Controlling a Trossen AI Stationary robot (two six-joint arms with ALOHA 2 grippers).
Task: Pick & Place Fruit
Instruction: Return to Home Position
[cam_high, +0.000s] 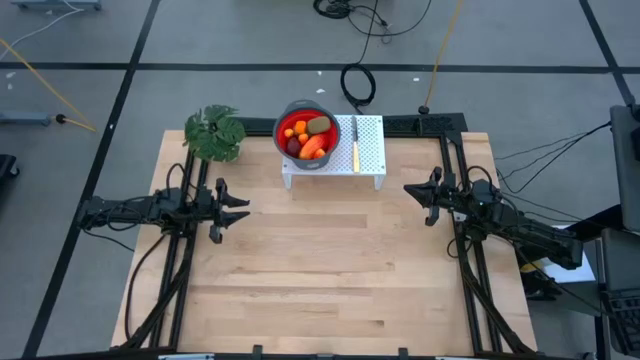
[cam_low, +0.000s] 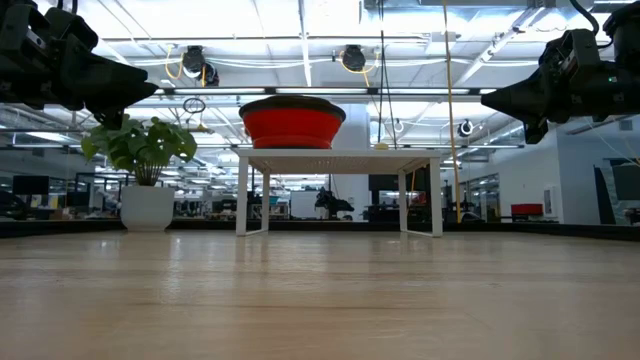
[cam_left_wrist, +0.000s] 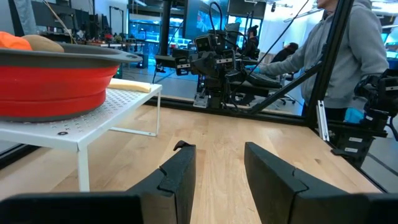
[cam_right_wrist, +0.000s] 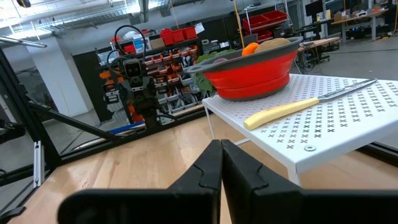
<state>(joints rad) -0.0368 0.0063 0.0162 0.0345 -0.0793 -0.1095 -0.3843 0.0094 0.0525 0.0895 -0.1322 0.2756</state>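
Zero contact: you see the fruit (cam_high: 307, 137) in the red bowl (cam_high: 279, 130) on the shelf (cam_high: 372, 150), well apart from left gripper (cam_high: 232, 208) (fingers spread) and right gripper (cam_high: 415, 195) (pinched shut, empty).

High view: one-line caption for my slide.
Fruit in the red strainer bowl on the white shelf, yellow knife beside it; left gripper open, right gripper shut, at the table's sides.

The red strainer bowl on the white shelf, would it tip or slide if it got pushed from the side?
Probably slides rather than tips: the red strainer bowl looks wide and low, sitting flat on the shelf. Its stepped wall suggests a soft, collapsible body that may flex under a squeeze. The fruit heaped inside likely adds weight.
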